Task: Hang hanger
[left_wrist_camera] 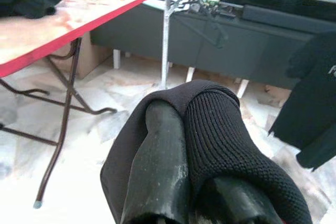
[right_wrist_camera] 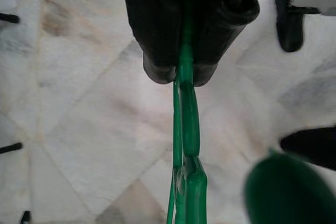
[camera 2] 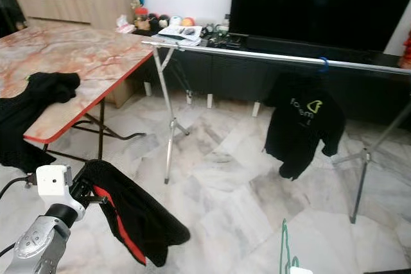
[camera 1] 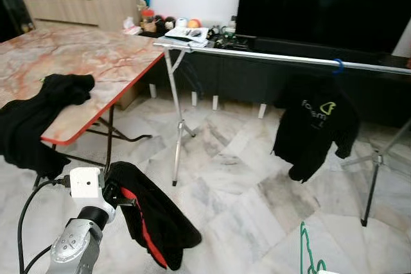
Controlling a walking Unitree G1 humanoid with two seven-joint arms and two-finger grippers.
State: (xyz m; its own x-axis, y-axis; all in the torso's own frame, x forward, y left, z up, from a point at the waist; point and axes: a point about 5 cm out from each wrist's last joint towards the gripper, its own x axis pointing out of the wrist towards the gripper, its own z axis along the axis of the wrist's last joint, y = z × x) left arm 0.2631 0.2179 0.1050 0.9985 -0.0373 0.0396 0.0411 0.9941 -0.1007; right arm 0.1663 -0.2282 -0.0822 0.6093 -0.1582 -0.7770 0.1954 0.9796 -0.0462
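My left gripper (left_wrist_camera: pixel 178 119) is shut on a black garment with a red lining (camera 1: pixel 154 222), which drapes over its fingers low at the left, above the floor. A thin green hanger (right_wrist_camera: pixel 188 129) is pinched in my shut right gripper (right_wrist_camera: pixel 181 71); the hanger's top (camera 1: pixel 308 251) pokes up at the lower right. Across the room runs a silver clothes rail (camera 1: pixel 270 56) on folding legs. A black T-shirt with a pale logo (camera 1: pixel 314 126) hangs from it on a blue hook (camera 1: pixel 337 65) towards the right end.
A marble-topped folding table with a red edge (camera 1: pixel 96 62) stands at the left, with black clothes (camera 1: pixel 38 120) heaped on its near corner. A dark TV and low cabinet (camera 1: pixel 308 4) lie behind the rail. The rail's legs (camera 1: pixel 176 126) stand on marble floor.
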